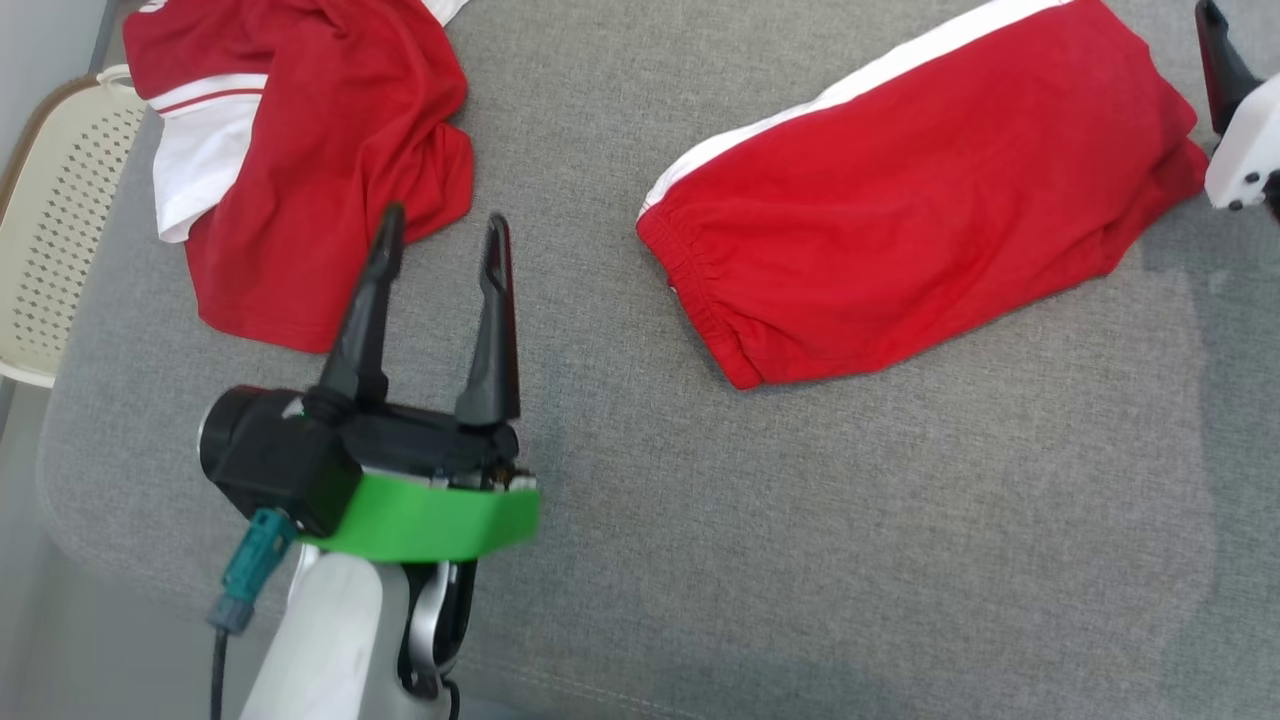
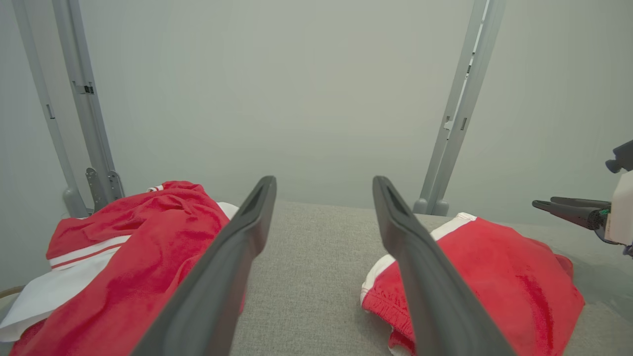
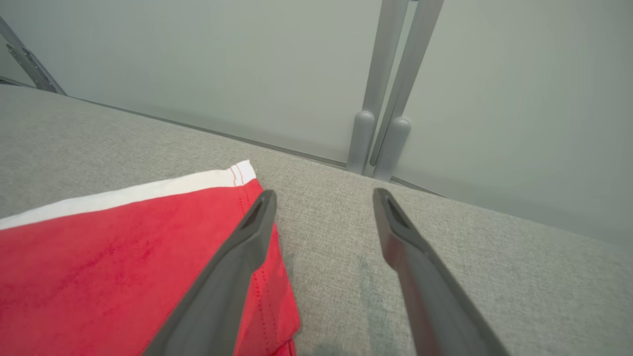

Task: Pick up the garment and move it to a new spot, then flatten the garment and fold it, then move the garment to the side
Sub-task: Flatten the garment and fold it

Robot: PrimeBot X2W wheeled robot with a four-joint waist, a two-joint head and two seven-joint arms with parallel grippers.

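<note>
The folded red garment (image 1: 920, 190) lies toward the right of the grey cloth desk (image 1: 700, 520). It looks soft and limp (likely to unfold if lifted by one edge), so pinch both ends. Left hand (image 1: 445, 222) and right hand (image 3: 325, 195) gape wide, empty. A crumpled red top (image 1: 320, 150) crowds the left hand.

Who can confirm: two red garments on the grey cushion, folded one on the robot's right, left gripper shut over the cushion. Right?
Wrong on one point: the left gripper is open, fingers spread, nothing between them; the left wrist view shows it. The rest stands: folded garment on the grey cushion at the robot's right, crumpled garment at its left.
</note>
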